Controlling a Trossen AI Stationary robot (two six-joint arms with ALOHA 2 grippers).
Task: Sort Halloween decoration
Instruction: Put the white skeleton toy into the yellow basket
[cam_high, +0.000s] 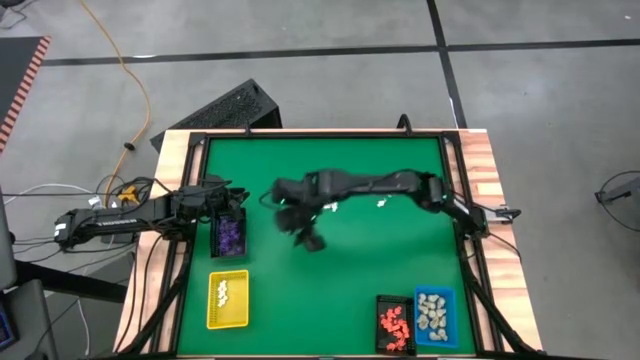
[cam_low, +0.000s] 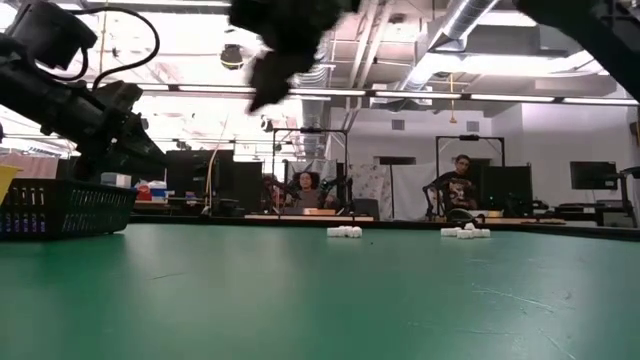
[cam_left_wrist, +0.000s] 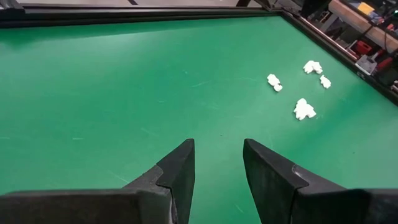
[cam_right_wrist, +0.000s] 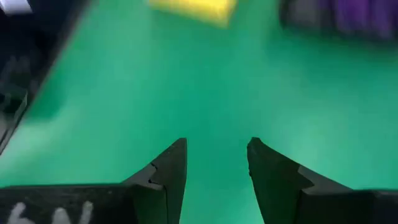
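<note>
Several tiny white figurines of the Halloween decoration (cam_left_wrist: 304, 109) lie loose on the green table, right of its middle (cam_high: 382, 203), and also show in the low view (cam_low: 345, 232). My right gripper (cam_high: 312, 240) hangs open above the table's middle with nothing between its fingers (cam_right_wrist: 217, 158). My left gripper (cam_high: 232, 195) stays at the left edge, open and empty (cam_left_wrist: 217, 162), just beyond a black tray of purple figurines (cam_high: 230, 235). White figurines lie in a yellow tray (cam_high: 228, 298), red ones in a black tray (cam_high: 395, 322), and beige ones in a blue tray (cam_high: 434, 312).
The table has a raised dark rim (cam_high: 320, 135) and wooden side strips. The trays stand along the left side and at the near right corner. Bare green surface lies between them. People sit in the room beyond the table (cam_low: 460, 185).
</note>
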